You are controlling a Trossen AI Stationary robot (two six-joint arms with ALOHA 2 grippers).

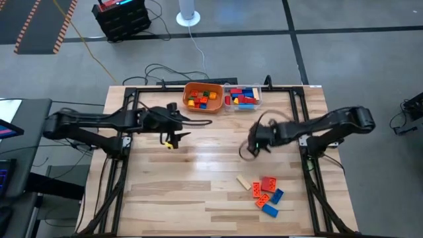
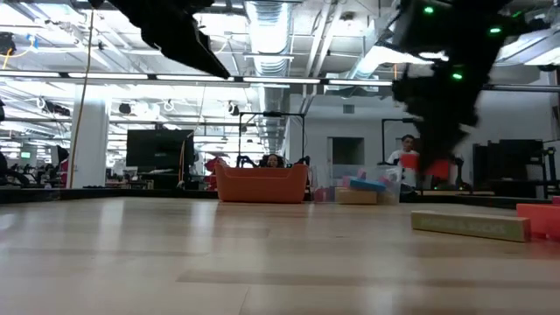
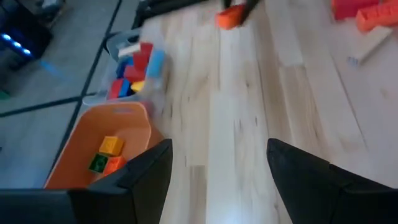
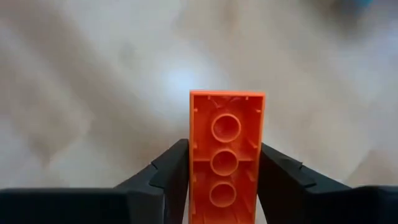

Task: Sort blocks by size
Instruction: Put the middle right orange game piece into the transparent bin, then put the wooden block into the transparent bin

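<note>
My right gripper (image 1: 254, 143) is above the middle of the table, right of centre, shut on a long orange brick (image 4: 226, 143) whose hollow underside with three round tubes faces the wrist camera. The brick also shows in the low view (image 2: 429, 166) and the left wrist view (image 3: 230, 17). My left gripper (image 1: 177, 136) is open and empty over the table's left half, near the orange bowl (image 1: 203, 97). Several loose blocks lie on the table at the near right: a tan one (image 1: 244, 183), a red one (image 1: 268, 182), orange ones (image 1: 262, 199) and blue ones (image 1: 269, 210). My right gripper pinches the orange brick by its two long sides (image 4: 194, 168) between its two fingers. The fingers lie along the brick, and its free end (image 4: 227, 96) sticks out past the fingertips. The brick is lifted clear of the table.
The orange bowl and a clear container (image 1: 242, 98), both holding blocks, stand side by side at the table's far edge. A black frame (image 1: 132, 99) runs round the table. Bare wood lies between the two grippers (image 1: 211, 165).
</note>
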